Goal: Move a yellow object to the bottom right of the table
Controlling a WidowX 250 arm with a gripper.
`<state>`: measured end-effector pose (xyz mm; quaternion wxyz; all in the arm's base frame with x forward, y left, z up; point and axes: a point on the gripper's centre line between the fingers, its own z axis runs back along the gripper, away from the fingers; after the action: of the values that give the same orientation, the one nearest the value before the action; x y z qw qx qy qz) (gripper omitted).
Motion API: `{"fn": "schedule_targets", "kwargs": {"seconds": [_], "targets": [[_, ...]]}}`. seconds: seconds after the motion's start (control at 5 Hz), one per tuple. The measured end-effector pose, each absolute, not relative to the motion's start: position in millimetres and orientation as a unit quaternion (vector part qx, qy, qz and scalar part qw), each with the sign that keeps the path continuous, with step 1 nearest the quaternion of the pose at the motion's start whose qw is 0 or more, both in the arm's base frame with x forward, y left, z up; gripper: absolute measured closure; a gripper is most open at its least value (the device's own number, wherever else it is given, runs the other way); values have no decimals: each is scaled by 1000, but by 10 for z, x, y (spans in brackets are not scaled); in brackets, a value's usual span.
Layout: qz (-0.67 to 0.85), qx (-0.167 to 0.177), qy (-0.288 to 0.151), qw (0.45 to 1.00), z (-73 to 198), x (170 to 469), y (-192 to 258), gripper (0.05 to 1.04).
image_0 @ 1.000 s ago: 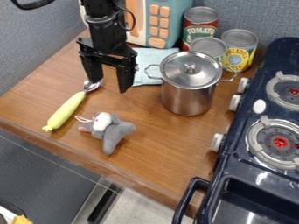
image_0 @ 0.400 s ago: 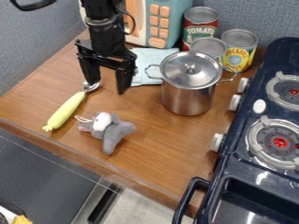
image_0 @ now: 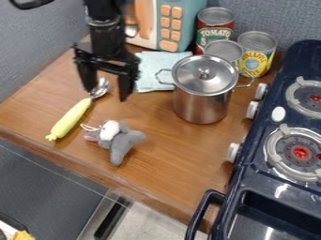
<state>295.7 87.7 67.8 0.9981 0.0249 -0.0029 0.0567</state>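
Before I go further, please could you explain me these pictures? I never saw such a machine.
The black machine is a robot arm, coming in from the top. At its end hangs a gripper, which works like two fingers; they stand apart and hold nothing. A fixed camera looks down at a slant on the wooden table. Below the gripper, to the picture's left, lies a spoon with a yellow handle. Near it is a grey soft toy. Further back are a lidded metal pot, a pale blue cloth, three cans and a toy microwave. A dark blue stove stands at the right.
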Motion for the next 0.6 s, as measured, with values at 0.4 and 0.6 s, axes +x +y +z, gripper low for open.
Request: {"fn": "schedule_targets", "kwargs": {"seconds": [0.4, 0.6], "targets": [[65, 29, 16, 997, 647, 2972, 987, 84], [90, 34, 46, 994, 562, 2879, 1142, 84]]}}
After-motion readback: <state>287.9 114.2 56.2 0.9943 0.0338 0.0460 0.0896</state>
